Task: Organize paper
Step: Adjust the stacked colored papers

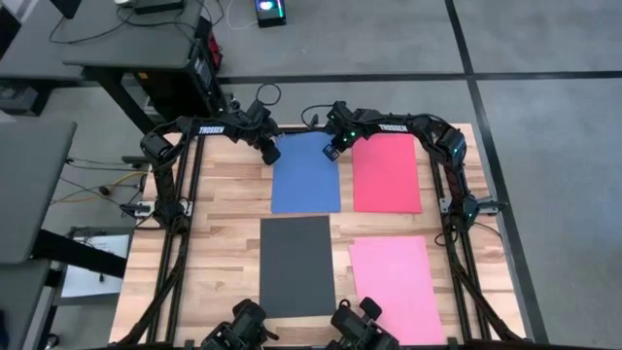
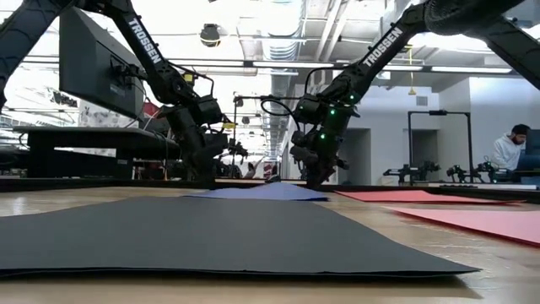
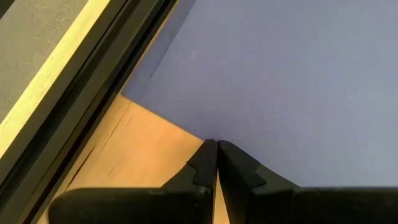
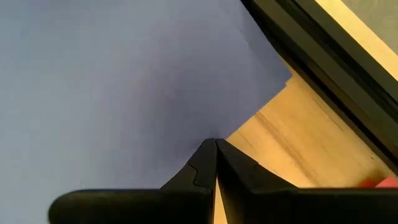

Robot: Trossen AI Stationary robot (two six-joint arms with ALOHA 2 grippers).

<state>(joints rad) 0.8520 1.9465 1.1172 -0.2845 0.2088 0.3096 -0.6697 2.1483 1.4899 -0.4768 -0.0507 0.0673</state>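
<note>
A blue paper (image 1: 306,175) lies at the table's far middle. Beside it are a red paper (image 1: 386,173) at the far right, a black paper (image 1: 296,264) in the near middle and a pink paper (image 1: 394,287) at the near right. All of them lie on the wooden table (image 1: 224,204). My left gripper (image 1: 273,156) is shut at the blue paper's left edge, near its far left corner. My right gripper (image 1: 330,156) is shut at its right edge, near the far right corner. In the low view the blue paper (image 2: 270,191) humps up slightly between the two grippers. My left gripper closes its fingertips on the blue paper's left long edge (image 3: 198,133), a little nearer than the far left corner. It comes slanting down from the table's left. The paper rests on the table. My right gripper closes its fingertips on the blue paper's right long edge (image 4: 231,129), just nearer than the far right corner. It comes slanting down from the table's right. The paper stays on the table and bows up a little toward the other gripper.
A dark frame rail (image 3: 106,81) runs along the table's far edge, close behind both grippers. The red paper's edge lies just right of my right gripper. Two dark mounts (image 1: 243,329) (image 1: 358,326) stand at the near edge. A person (image 2: 510,148) is in the room far behind.
</note>
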